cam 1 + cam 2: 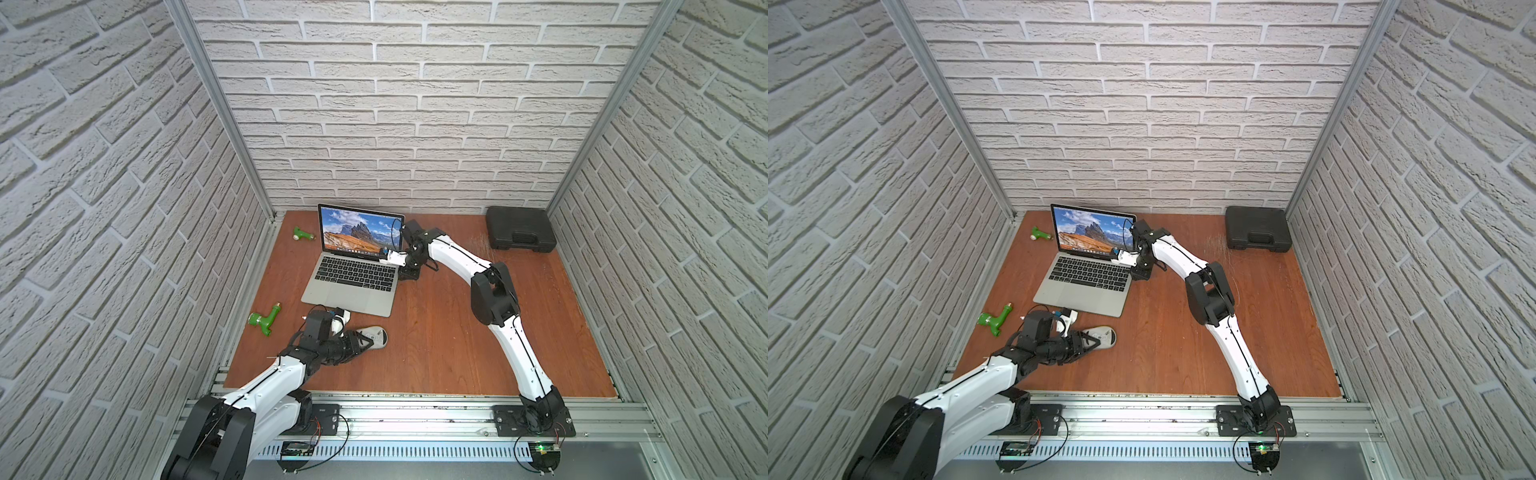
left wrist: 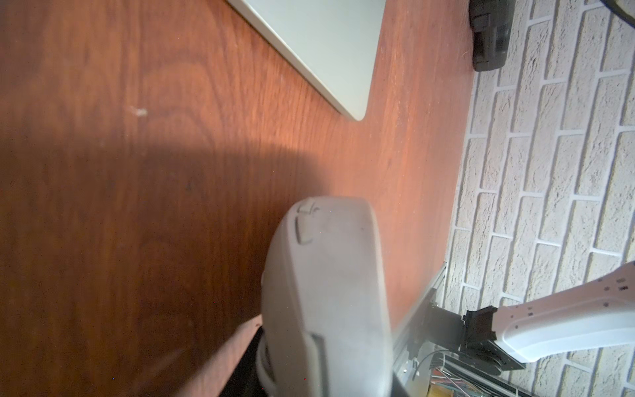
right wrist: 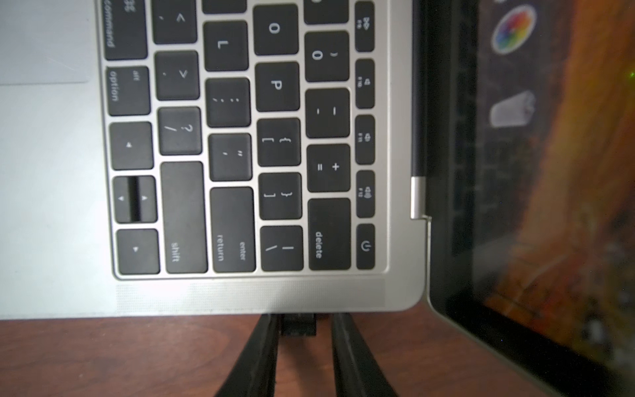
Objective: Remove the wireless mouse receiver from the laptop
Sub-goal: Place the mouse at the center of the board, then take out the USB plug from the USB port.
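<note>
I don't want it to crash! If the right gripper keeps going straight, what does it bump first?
Probably the side edge of the laptop. The right gripper has its jaws either side of the receiver, so that stub would just slide deeper between them.

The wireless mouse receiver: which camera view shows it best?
The right wrist view: the wireless mouse receiver sticks out of the laptop edge, inside the right gripper. In both top views that gripper hides it; the left wrist view misses it.
</note>
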### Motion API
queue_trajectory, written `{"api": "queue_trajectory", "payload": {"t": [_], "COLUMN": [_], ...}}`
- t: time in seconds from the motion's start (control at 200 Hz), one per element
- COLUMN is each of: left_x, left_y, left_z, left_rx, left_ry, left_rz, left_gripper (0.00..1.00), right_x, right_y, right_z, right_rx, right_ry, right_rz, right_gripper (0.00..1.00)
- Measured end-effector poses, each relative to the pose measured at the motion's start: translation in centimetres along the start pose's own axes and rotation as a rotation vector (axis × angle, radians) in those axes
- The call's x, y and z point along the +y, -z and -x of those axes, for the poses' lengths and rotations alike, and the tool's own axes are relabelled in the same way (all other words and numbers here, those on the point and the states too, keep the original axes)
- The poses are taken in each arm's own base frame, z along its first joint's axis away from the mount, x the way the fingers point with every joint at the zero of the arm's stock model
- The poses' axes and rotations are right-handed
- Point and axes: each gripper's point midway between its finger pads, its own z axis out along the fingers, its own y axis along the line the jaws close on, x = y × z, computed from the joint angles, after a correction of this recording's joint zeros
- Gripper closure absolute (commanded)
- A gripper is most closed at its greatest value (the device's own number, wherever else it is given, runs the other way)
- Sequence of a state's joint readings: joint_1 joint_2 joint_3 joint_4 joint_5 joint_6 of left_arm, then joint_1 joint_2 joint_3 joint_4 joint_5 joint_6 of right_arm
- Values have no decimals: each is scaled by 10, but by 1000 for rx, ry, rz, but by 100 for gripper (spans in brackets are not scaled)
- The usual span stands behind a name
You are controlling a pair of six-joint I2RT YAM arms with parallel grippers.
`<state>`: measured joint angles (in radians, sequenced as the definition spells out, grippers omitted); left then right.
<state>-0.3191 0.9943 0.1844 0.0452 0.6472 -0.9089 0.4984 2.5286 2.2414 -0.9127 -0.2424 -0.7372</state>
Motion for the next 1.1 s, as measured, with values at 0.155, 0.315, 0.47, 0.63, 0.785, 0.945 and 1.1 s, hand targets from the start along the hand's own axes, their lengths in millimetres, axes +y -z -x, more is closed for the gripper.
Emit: {"api": "queue_trajectory", "payload": {"t": [0.155, 0.315, 0.47, 0.63, 0.785, 0.945, 1.1], "left_x": [0, 0, 0, 4, -1, 5, 11], "left_y": [0, 0, 0, -1, 2, 11, 25], "left_z": [0, 0, 0, 0, 9, 13, 25], "left_rx": [0, 0, 1, 5, -16, -45, -104], "left_ry": [0, 0, 1, 7, -13, -14, 1], "left_rz": [0, 0, 1, 21, 36, 88, 131], "left_gripper": [100, 100, 67, 26, 20, 8, 5], "right_x": [2, 2, 2, 2, 2, 2, 2], "right_y": [-1, -1, -1, -1, -1, -2, -1], "right_z": [1, 2, 1, 1, 2, 1, 2], "right_rx": [-7, -10, -10, -10, -11, -16, -26], "right_ry": [-4, -8, -8, -8, -8, -7, -6], "right_rz": [8, 10, 10, 10, 10, 9, 8], "right_gripper": [79, 84, 87, 94, 97, 97, 97]}}
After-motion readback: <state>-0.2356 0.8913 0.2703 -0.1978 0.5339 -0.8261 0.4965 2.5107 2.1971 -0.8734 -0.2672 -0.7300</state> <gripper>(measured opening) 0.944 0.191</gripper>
